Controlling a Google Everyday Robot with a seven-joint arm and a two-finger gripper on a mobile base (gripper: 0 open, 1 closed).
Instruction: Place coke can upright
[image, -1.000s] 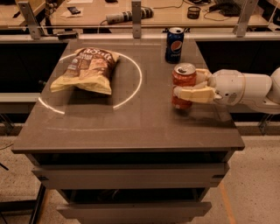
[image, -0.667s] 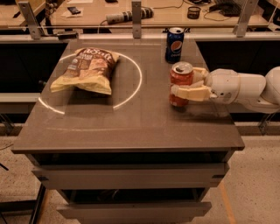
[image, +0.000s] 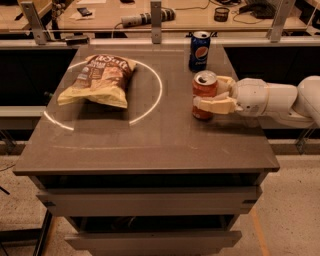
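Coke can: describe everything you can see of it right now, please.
The coke can is a small red-orange metal can with a silver top. It is upright at the right side of the table, nearer than a blue can and apart from it. The gripper, reaching in from the right, is shut on its middle, one pale finger crossing its front. Whether its base rests on the table I cannot tell.
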